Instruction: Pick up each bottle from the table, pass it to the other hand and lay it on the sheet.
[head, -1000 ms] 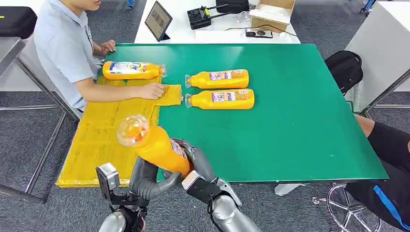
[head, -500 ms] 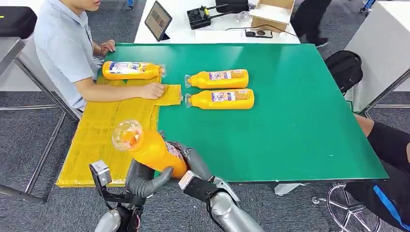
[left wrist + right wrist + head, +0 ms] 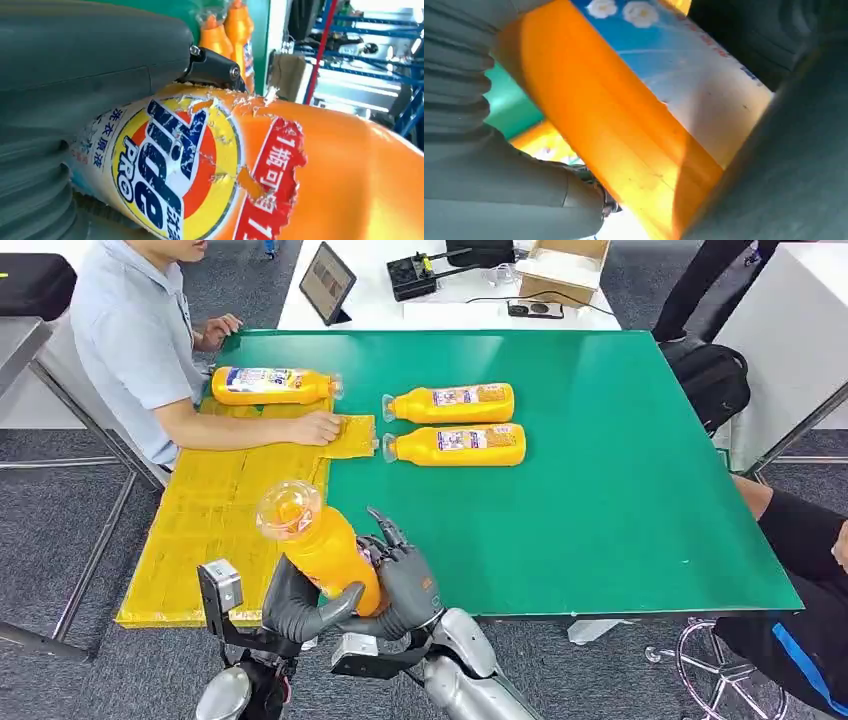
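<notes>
An orange bottle (image 3: 325,550) with a clear cap stands tilted above the table's front edge, beside the yellow sheet (image 3: 210,510). My left hand (image 3: 300,605) grips its lower body, thumb wrapped across the front. My right hand (image 3: 405,575) lies against the bottle's right side with its fingers (image 3: 388,530) spread and raised off it. The left wrist view shows the bottle's label (image 3: 175,165) up close, and the right wrist view its orange body (image 3: 624,130). Two more orange bottles (image 3: 450,402) (image 3: 455,444) lie side by side on the green table (image 3: 600,490).
Another orange bottle (image 3: 270,385) lies at the sheet's far end. A seated person at the left rests a hand (image 3: 315,427) on the sheet's corner. A second person's leg (image 3: 800,540) is at the right edge. A white desk with a tablet (image 3: 325,280) stands behind the table.
The bottle has stayed near the front edge, shifting slightly. My right hand has turned and spread its fingers off the bottle, while my left hand has wrapped tighter around it.
</notes>
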You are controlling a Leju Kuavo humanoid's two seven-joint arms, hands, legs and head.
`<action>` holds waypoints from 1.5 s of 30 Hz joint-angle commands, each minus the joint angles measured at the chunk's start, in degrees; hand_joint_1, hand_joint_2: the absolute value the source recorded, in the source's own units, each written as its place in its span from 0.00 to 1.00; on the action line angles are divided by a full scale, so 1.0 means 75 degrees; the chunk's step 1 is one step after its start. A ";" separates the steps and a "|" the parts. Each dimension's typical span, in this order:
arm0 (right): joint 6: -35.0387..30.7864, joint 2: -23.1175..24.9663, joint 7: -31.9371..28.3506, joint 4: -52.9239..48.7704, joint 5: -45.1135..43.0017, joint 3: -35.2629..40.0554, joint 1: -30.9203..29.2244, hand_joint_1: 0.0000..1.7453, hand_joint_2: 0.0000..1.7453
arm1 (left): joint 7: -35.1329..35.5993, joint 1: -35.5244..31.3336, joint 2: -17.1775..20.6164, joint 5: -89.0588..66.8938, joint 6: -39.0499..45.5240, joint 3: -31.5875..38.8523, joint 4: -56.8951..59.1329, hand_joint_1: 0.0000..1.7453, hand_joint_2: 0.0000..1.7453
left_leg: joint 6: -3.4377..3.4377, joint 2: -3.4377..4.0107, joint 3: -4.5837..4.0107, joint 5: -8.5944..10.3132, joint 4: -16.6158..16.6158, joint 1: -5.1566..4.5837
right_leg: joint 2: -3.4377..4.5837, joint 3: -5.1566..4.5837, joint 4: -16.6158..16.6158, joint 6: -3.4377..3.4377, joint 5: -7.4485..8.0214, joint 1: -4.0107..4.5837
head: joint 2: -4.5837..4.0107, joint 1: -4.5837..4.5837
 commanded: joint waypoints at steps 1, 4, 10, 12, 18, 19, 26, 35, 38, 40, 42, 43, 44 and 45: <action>-0.0570 0.0148 -0.0904 -0.0299 0.1501 -0.0602 0.0309 0.00 0.00 | 0.0386 -0.1620 0.0592 -0.0970 0.1293 0.0392 0.1597 1.00 1.00 | 0.0004 -0.0038 0.0014 0.0009 -0.0012 -0.0001 | -0.0045 0.0024 -0.0004 -0.0020 -0.0008 0.0003 | 0.0000 0.0000; -0.0570 0.0351 -0.1459 -0.0608 0.1658 -0.1100 0.0473 0.00 0.00 | 0.0419 -0.2162 0.0809 -0.1737 0.1862 0.0594 0.2024 1.00 1.00 | 0.0004 -0.0030 0.0023 0.0007 -0.0011 0.0000 | -0.0039 0.0030 0.0000 -0.0027 -0.0008 0.0005 | 0.0000 0.0003; -0.0570 0.0367 -0.1586 -0.0805 0.1121 -0.0960 0.0465 0.00 0.00 | 0.0771 -0.3570 0.1261 -0.3078 0.2401 0.1261 0.3452 1.00 1.00 | 0.0000 -0.0016 0.0034 0.0007 -0.0014 0.0008 | -0.0032 0.0027 0.0004 -0.0032 -0.0006 0.0014 | 0.0000 0.0006; -0.0570 0.0367 -0.1586 -0.0805 0.1121 -0.0960 0.0465 0.00 0.00 | 0.0771 -0.3570 0.1261 -0.3078 0.2401 0.1261 0.3452 1.00 1.00 | 0.0000 -0.0016 0.0034 0.0007 -0.0014 0.0008 | -0.0032 0.0027 0.0004 -0.0032 -0.0006 0.0014 | 0.0000 0.0006; -0.0570 0.0326 -0.1586 -0.0598 0.0786 -0.0748 0.0369 0.00 0.00 | 0.0774 -0.4072 0.1372 -0.3270 0.2315 0.1511 0.4102 1.00 1.00 | 0.0001 -0.0018 0.0041 0.0009 -0.0012 0.0012 | -0.0033 0.0034 0.0004 -0.0035 -0.0004 0.0018 | 0.0000 -0.0005; -0.0570 0.0184 -0.1586 -0.0302 -0.0219 -0.0151 0.0159 0.00 0.00 | 0.0779 -0.4768 0.1450 -0.3637 0.2207 0.1652 0.4952 1.00 1.00 | -0.0003 -0.0033 0.0029 0.0015 -0.0006 0.0016 | -0.0048 0.0028 0.0015 -0.0033 -0.0005 0.0021 | 0.0000 -0.0003; -0.0224 -0.0074 -0.1586 -0.0381 -0.2014 0.0686 0.0011 0.00 0.00 | 0.1063 -0.5604 0.1535 -0.5267 0.2611 0.1099 0.6130 1.00 1.00 | 0.0000 -0.0009 0.0027 0.0017 -0.0004 0.0015 | -0.0027 0.0028 0.0012 -0.0043 0.0008 0.0019 | 0.0000 0.0003; 0.0277 -0.0205 -0.1586 -0.0942 -0.2061 0.0777 0.0278 0.00 0.00 | 0.1946 -0.6632 0.2059 -0.8850 0.1748 -0.1116 0.7981 1.00 1.00 | -0.0003 -0.0011 0.0016 0.0021 -0.0001 0.0016 | -0.0027 0.0011 0.0014 -0.0037 0.0011 0.0018 | 0.0000 0.0003; 0.0343 -0.0203 -0.1586 -0.0921 -0.2190 0.0825 0.0234 0.00 0.00 | 0.1958 -0.6766 0.1997 -0.9199 0.1395 -0.1388 0.8251 1.00 1.00 | 0.0001 -0.0005 0.0024 0.0016 -0.0001 0.0015 | -0.0024 0.0019 0.0014 -0.0043 0.0008 0.0019 | 0.0000 0.0003; 0.0382 -0.0193 -0.1586 -0.0877 -0.2244 0.0848 0.0200 0.00 0.00 | 0.1990 -0.6869 0.1920 -0.9248 0.1071 -0.1443 0.8434 1.00 1.00 | 0.0001 -0.0011 0.0023 0.0015 0.0000 0.0014 | -0.0030 0.0021 0.0015 -0.0041 0.0005 0.0018 | 0.0000 0.0000; 0.0378 -0.0189 -0.1586 -0.0868 -0.2246 0.0852 0.0195 0.00 0.00 | 0.1994 -0.6890 0.1895 -0.9251 0.1050 -0.1447 0.8442 1.00 1.00 | 0.0001 -0.0010 0.0022 0.0015 0.0001 0.0016 | -0.0029 0.0022 0.0015 -0.0041 0.0006 0.0020 | 0.0000 0.0003; 0.0403 -0.0179 -0.1586 -0.0825 -0.2265 0.0871 0.0166 0.00 0.00 | 0.1998 -0.6925 0.1870 -0.9257 0.0973 -0.1451 0.8505 1.00 1.00 | -0.0001 -0.0006 0.0018 0.0016 0.0002 0.0016 | -0.0024 0.0018 0.0015 -0.0039 0.0008 0.0018 | 0.0000 0.0003; 0.0427 -0.0184 -0.1586 -0.0831 -0.2406 0.0923 0.0150 0.00 0.00 | 0.2013 -0.6998 0.1791 -0.9180 0.0712 -0.1364 0.8678 1.00 1.00 | -0.0004 -0.0002 0.0006 0.0019 0.0001 0.0015 | -0.0017 0.0004 0.0017 -0.0034 0.0012 0.0016 | 0.0000 0.0003; 0.0467 -0.0179 -0.1586 -0.0828 -0.2452 0.0936 0.0135 0.00 0.00 | 0.2019 -0.7020 0.1770 -0.9155 0.0636 -0.1343 0.8715 1.00 1.00 | 0.0001 -0.0003 0.0019 0.0013 0.0004 0.0017 | -0.0022 0.0019 0.0017 -0.0043 0.0006 0.0020 | 0.0000 0.0000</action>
